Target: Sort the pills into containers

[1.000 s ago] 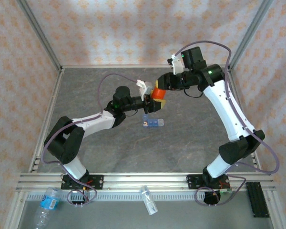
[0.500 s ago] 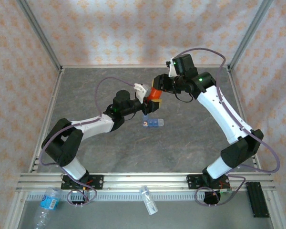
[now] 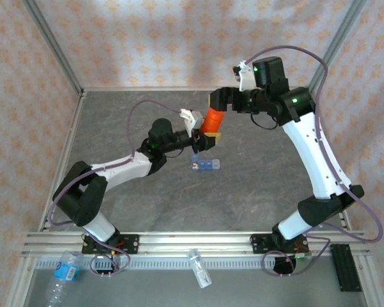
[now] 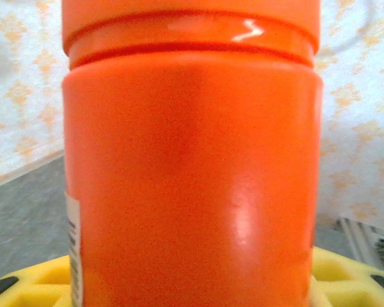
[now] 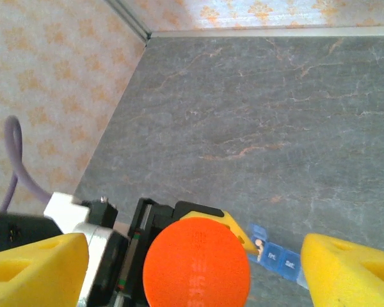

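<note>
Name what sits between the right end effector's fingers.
The vial, cap toward the camera, clear of both fingers, in the right wrist view.

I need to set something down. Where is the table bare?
Bare: grey table's back-left corner, and the stretch between the translucent blue pill-organizer strip and the front aluminium rail. Crowded: around the orange cylindrical vial, where left tool and right tool meet.

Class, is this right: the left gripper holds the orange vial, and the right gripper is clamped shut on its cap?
Not quite: the right gripper is open. The right wrist view shows its yellow fingers spread either side of the cap, apart from it. The left gripper does hold the orange vial.
</note>
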